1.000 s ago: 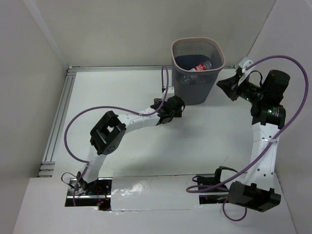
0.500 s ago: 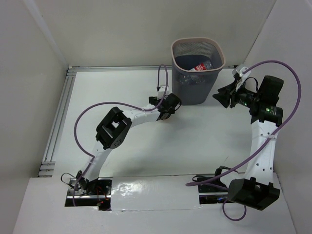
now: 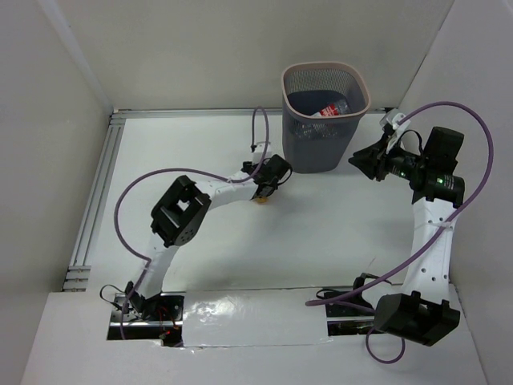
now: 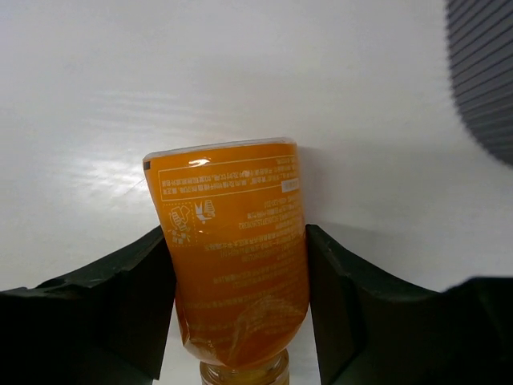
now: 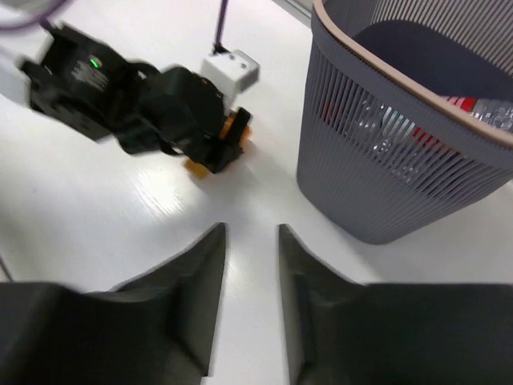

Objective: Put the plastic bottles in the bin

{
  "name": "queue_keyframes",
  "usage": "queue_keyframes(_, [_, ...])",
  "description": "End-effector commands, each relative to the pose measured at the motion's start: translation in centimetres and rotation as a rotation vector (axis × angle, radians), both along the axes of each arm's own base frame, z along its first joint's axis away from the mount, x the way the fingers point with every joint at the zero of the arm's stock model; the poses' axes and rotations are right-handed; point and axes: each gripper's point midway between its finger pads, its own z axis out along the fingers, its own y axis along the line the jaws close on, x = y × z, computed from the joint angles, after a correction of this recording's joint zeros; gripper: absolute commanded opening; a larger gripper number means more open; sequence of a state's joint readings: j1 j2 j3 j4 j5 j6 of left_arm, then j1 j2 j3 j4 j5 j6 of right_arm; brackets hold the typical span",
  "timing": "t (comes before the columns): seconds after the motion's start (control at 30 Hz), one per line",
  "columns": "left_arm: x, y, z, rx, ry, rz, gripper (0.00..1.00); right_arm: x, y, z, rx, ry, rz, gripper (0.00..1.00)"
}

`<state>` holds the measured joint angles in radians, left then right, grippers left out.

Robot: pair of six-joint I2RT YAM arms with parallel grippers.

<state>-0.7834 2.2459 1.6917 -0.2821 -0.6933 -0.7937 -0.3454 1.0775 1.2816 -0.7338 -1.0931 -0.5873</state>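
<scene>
Between pale walls (image 3: 200, 48), white table (image 3: 321, 233) bears the bin (image 3: 321, 148).

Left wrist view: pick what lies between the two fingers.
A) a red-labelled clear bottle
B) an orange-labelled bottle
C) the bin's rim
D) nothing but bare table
B: the orange-labelled bottle fills the gap, both black fingers pressed against its sides.

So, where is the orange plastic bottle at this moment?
In the left wrist view the orange plastic bottle lies on the white table, gripped by the left tool, near the left side of the grey mesh bin.
</scene>
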Motion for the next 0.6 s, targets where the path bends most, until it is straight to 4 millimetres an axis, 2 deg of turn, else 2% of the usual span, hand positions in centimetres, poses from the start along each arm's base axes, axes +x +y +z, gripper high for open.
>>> queue_keyframes(0.0, [-1.5, 2.3, 5.3, -0.092, -0.038, 0.053, 0.25, -1.4, 0.8, -0.8, -0.003, 0.001, 0.066, 0.30])
queue_keyframes(0.1, [-3.1, 3.8, 8.3, -0.126, -0.063, 0.058, 0.20, -2.3, 1.1, -2.1, -0.028, 0.014, 0.104, 0.12])
queue_keyframes(0.13, [-4.1, 4.3, 10.8, -0.157, -0.084, 0.035, 0.18, -2.3, 1.1, -2.8, -0.045, 0.005, 0.114, 0.03])
queue_keyframes(0.17, [-4.1, 4.7, 12.4, -0.183, -0.108, 0.028, 0.14, -2.6, 1.2, -2.9, -0.045, 0.003, 0.114, 0.01])
queue_keyframes(0.23, [-4.4, 4.7, 15.8, -0.224, -0.161, -0.013, 0.14, -2.9, 1.3, -3.6, -0.055, -0.002, 0.121, 0.00])
queue_keyframes(0.27, [-4.6, 4.7, 19.1, -0.270, -0.220, -0.043, 0.13, -3.2, 1.3, -4.3, -0.056, 0.012, 0.115, 0.00])
queue_keyframes(0.3, [-4.5, 4.3, 21.2, -0.301, -0.263, -0.072, 0.12, -3.4, 1.3, -4.5, -0.064, 0.003, 0.118, 0.00])
queue_keyframes(0.33, [-4.3, 3.0, 24.4, -0.353, -0.327, -0.144, 0.12, -3.4, 1.3, -4.9, -0.078, -0.007, 0.126, 0.00])
queue_keyframes(0.4, [-3.6, 2.0, 28.2, -0.419, -0.396, -0.240, 0.12, -3.6, 1.3, -6.3, -0.105, 0.010, 0.128, 0.00])
queue_keyframes(0.43, [-2.7, 0.2, 30.4, -0.487, -0.419, -0.332, 0.12, -3.8, 1.3, -7.1, -0.127, 0.026, 0.132, 0.00])
queue_keyframes(0.47, [-2.7, -0.2, 32.7, -0.536, -0.451, -0.381, 0.11, -3.7, 1.1, -7.7, -0.140, 0.037, 0.126, 0.00])
queue_keyframes(0.5, [-2.4, -1.1, 33.8, -0.569, -0.465, -0.429, 0.11, -3.8, 1.3, -8.0, -0.156, 0.041, 0.135, 0.00])
queue_keyframes(0.53, [-1.1, -2.4, 32.7, -0.573, -0.438, -0.456, 0.10, -4.1, 1.4, -8.7, -0.157, 0.067, 0.138, 0.00])
queue_keyframes(0.57, [-1.0, -3.7, 36.0, -0.620, -0.485, -0.515, 0.10, -4.2, 1.6, -8.7, -0.179, 0.051, 0.145, 0.00])
